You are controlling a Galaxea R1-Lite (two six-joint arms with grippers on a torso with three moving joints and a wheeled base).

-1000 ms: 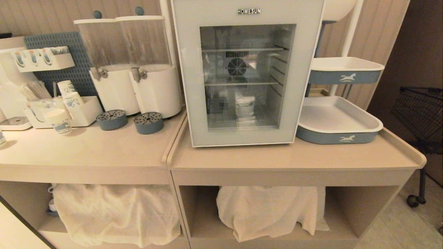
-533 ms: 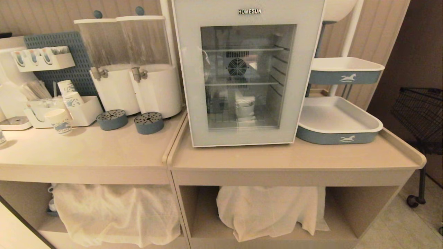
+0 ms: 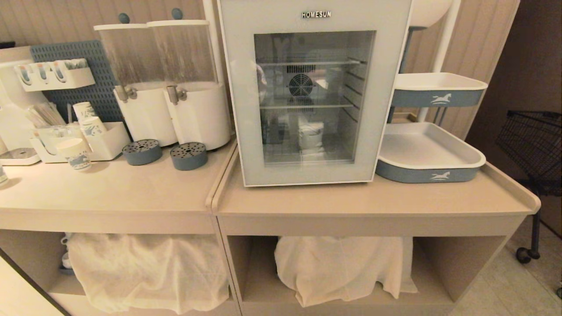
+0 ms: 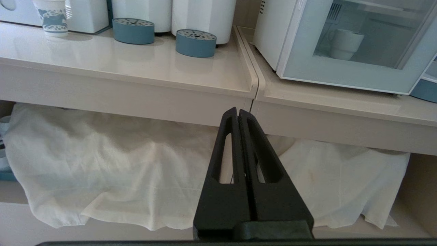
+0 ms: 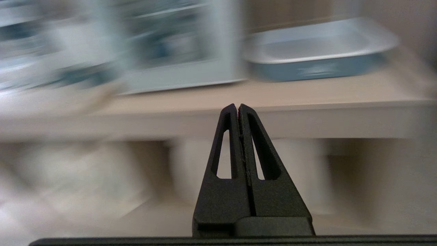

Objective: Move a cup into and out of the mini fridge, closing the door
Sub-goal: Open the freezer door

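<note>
Nearest the robot, the left claw hangs below the front edge of the surface, fingers pressed together and holding nothing, in front of white cloth bundled on the open shelf underneath. The right claw is likewise pinched closed and empty, low before the front edge of the surface; its view is smeared with blur. Neither arm appears in the head view.

On the right surface, the mini fridge stands close to the left edge, its door closed flat, "HOMESUN" lettering at the top. Through the glass, the cup sits on the fridge floor, a white mug below two wire shelves. A blue-sided white tray lies just beside the fridge, toward the right edge.

On the adjoining left surface, two round blue drip trays sit before two white drink dispensers at the back. Paper cups stand near the far left edge.
</note>
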